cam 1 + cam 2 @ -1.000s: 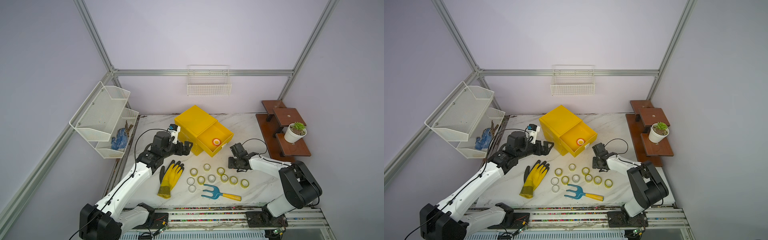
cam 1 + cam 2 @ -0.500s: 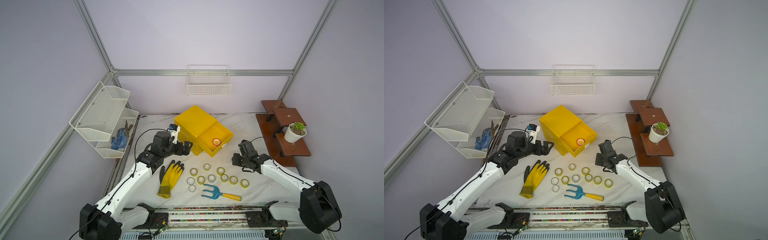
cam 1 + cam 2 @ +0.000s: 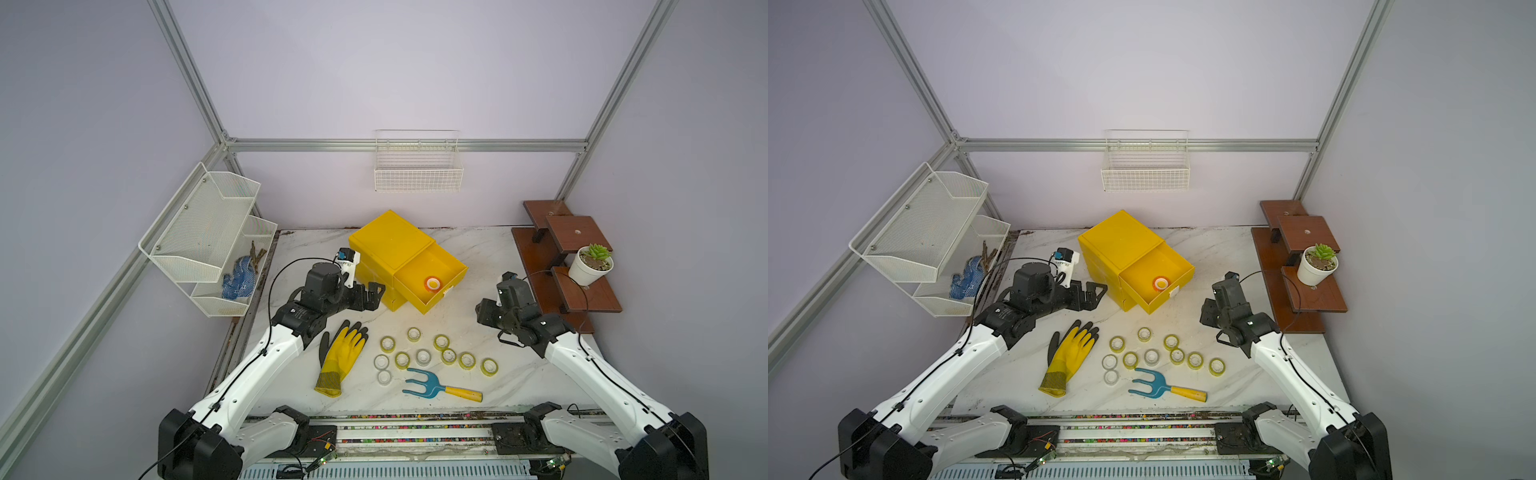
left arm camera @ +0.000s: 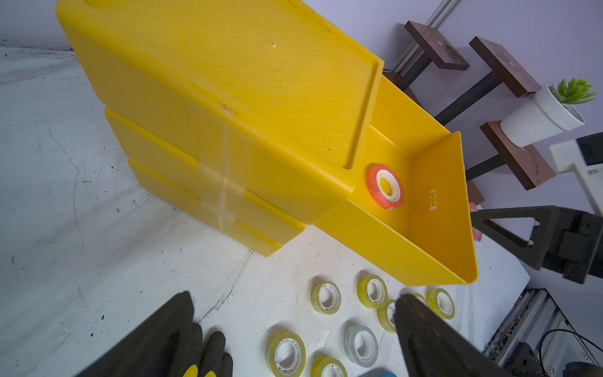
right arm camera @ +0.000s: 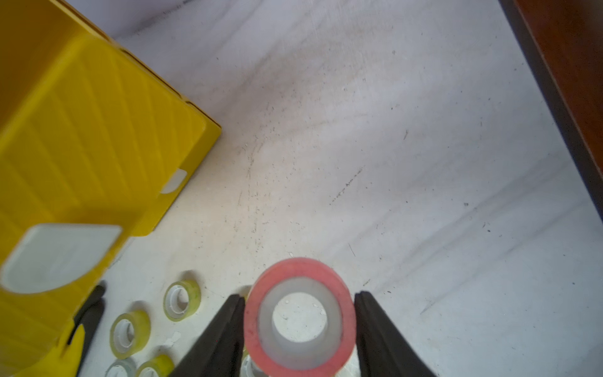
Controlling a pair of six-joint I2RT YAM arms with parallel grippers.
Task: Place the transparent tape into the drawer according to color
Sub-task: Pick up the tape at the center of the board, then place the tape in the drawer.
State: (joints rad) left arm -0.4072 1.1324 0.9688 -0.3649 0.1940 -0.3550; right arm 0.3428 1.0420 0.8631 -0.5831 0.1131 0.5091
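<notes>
Right arm hangs bent beside the open drawer, right pincer gripping a pink roll. Left arm stretches high by the box, left pincer spread wide.

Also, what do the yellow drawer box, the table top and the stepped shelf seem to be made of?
Yellow drawer box: probably moulded plastic, slightly glossy, fine ribbed lines on its top. Table top: white with grey veins like marble, scuffed; stone or laminate, unclear. Stepped shelf: dark brown boards, wood-like, matte.
</notes>
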